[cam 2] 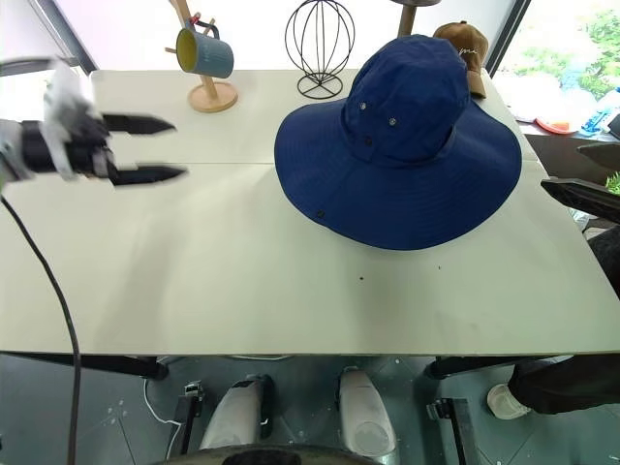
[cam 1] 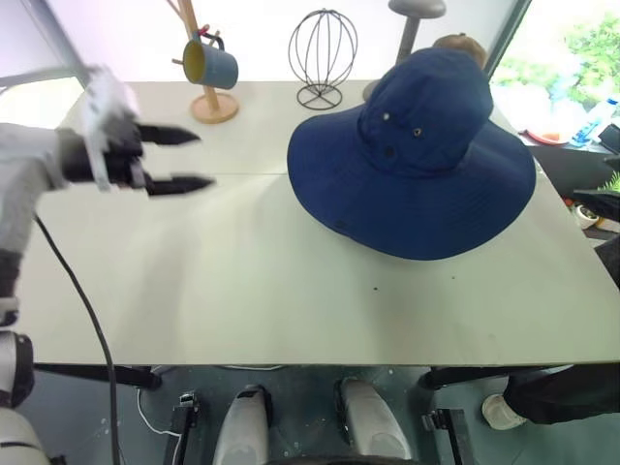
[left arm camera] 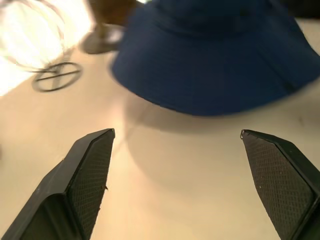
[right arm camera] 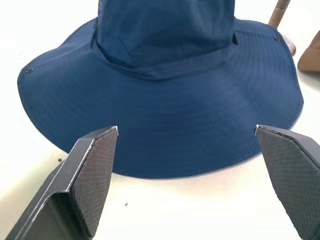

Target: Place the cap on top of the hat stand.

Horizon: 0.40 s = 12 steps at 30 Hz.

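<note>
The cap is a navy sun hat of soft woven cloth, with a rounded crown, small metal eyelets and a very wide, floppy round brim. It sits raised at about two o'clock on the desk, its crown held up and tilted; whatever carries it is hidden under the cloth. The desk is a pale cream, matte, flat top with a thin seam across it.

At twelve o'clock stands a black wire globe stand on a ring base. At eleven o'clock a wooden rack with a round base holds a blue mug with a yellow inside. Behind the cap are a grey pedestal and a small brown cap. Bright windows lie beyond.

The left gripper hovers at nine o'clock, released, black fingers spread, well apart from the cap. The right gripper is released too, its textured pads wide, facing the brim.
</note>
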### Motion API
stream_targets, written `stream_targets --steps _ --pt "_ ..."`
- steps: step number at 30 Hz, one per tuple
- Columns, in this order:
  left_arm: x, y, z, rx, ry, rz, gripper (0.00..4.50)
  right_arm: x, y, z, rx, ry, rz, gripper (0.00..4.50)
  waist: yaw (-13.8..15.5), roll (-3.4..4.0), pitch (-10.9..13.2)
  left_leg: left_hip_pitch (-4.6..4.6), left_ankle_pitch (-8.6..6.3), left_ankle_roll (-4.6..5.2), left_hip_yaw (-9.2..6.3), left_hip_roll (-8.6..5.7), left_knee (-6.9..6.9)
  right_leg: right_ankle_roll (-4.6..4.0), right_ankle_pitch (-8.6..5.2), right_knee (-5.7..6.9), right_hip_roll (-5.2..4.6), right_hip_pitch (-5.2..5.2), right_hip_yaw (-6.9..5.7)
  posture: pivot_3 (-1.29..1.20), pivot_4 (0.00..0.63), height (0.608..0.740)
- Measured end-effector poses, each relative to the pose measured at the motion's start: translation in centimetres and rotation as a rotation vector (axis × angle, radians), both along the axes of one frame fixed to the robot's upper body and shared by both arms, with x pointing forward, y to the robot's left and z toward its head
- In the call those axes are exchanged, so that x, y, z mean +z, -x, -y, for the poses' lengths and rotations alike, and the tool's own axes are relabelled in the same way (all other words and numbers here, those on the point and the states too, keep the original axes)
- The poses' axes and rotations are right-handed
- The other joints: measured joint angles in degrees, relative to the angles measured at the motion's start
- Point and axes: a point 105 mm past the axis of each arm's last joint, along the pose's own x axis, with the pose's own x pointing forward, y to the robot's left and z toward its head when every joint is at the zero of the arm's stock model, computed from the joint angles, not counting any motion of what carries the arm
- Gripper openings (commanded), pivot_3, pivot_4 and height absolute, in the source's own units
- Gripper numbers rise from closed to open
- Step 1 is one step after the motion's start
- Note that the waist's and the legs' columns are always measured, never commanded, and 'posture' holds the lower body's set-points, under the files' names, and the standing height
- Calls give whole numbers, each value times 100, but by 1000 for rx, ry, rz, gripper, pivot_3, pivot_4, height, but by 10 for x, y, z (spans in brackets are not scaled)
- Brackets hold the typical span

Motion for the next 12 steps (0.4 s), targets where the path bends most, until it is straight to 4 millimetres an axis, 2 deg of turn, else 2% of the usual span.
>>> stream_targets --steps 5,9,12 --pt "7 11 -21 45 60 -80 4342 2 -9 5 12 29 -7 4500 -34 3 1 2 -13 22 1 0 -1 -8 -3 25 4 -14 1 0 150 740" --pt "19 27 -26 10 54 -85 4342 2 -15 4 37 43 -9 4500 -15 6 2 0 -13 22 4 0 -5 -19 -10 26 3 -20 1 0 150 740" --pt "19 32 -26 -5 36 -86 4342 2 -17 3 52 43 -15 4500 5 7 3 0 -13 22 4 0 -2 -27 -15 27 3 -20 1 0 150 740"
